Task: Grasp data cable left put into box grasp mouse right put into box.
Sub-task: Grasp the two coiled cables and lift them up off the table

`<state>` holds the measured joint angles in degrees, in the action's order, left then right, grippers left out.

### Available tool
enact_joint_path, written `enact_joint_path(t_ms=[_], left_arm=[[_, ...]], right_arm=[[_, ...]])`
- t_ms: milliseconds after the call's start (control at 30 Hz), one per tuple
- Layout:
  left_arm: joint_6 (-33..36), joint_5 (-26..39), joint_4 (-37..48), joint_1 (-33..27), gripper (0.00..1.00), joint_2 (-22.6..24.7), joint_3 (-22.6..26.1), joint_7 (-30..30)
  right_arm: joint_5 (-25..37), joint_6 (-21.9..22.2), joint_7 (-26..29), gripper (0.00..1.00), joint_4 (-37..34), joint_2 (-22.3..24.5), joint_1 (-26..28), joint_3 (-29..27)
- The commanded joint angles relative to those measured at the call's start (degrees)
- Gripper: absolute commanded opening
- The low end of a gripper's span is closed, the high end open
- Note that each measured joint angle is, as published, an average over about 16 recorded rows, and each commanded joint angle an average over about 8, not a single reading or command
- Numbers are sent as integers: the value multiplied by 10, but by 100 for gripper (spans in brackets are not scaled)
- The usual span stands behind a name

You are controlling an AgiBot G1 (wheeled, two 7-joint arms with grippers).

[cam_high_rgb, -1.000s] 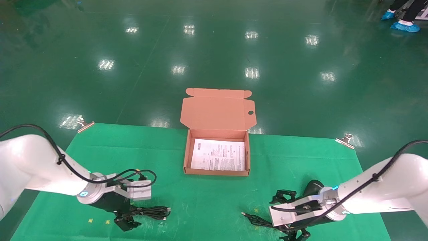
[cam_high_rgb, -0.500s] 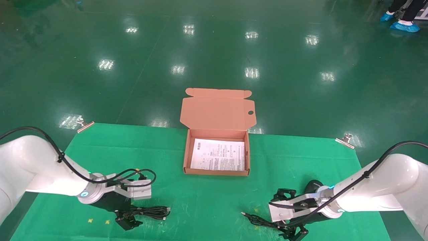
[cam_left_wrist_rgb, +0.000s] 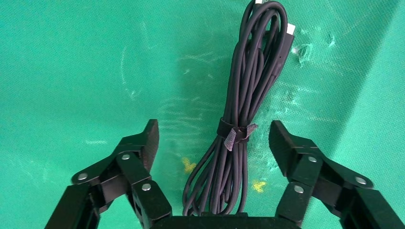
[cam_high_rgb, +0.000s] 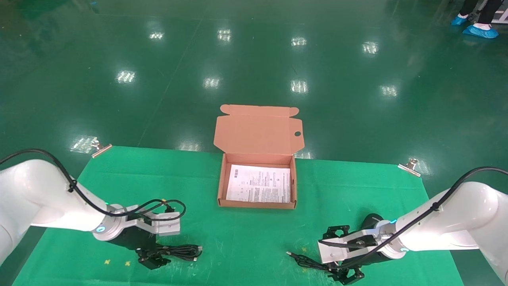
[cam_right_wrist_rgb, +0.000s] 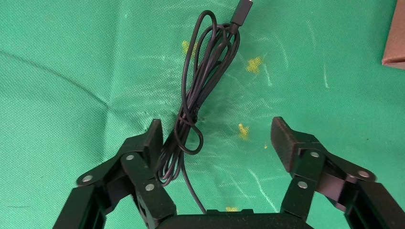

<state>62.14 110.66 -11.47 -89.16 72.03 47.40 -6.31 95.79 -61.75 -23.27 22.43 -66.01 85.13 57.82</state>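
A: Left gripper (cam_left_wrist_rgb: 212, 143) low over the green cloth (cam_high_rgb: 246, 238), fingers (cam_left_wrist_rgb: 143, 143) spread wide apart, clamped on nothing. Straddling the data cable (cam_left_wrist_rgb: 248, 105): bundle running up between the 2 tips, tied by a small strap (cam_left_wrist_rgb: 236, 134), plug tips at the far end, away from the palm. Touching or just clear of the fingers, hard to tell.

B: From the head view, same left gripper (cam_high_rgb: 152, 260) at the near left of the cloth, data cable (cam_high_rgb: 180, 251) stretching from it toward the middle.

A: Ahead of both grippers and between them, the box (cam_high_rgb: 257, 204), lid flap standing open at the back, 1 printed sheet (cam_high_rgb: 258, 188) flat inside. Well apart from either gripper.

B: Right gripper (cam_right_wrist_rgb: 217, 140) also low over the cloth, fingers (cam_right_wrist_rgb: 289, 143) spread apart, empty. Thin black cord (cam_right_wrist_rgb: 200, 95) looped beside 1 finger, mostly inside the gap, its plug out past the tips.

A: Mouse (cam_high_rgb: 372, 221) behind the right gripper (cam_high_rgb: 343, 254), partly hidden by the wrist, lying on the cloth. Not in the box.
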Motion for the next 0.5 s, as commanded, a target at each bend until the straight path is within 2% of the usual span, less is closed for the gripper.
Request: enact_joint_path(t_ms=[33,500], left_arm=[[0,0,-1,0,0,0,0,1],[2,2,-6,1,0,-1,1,2]], right_arm=[[0,-1,1,0,1,1,0,0],[-1,-2,2,0,5,2,-1,0]])
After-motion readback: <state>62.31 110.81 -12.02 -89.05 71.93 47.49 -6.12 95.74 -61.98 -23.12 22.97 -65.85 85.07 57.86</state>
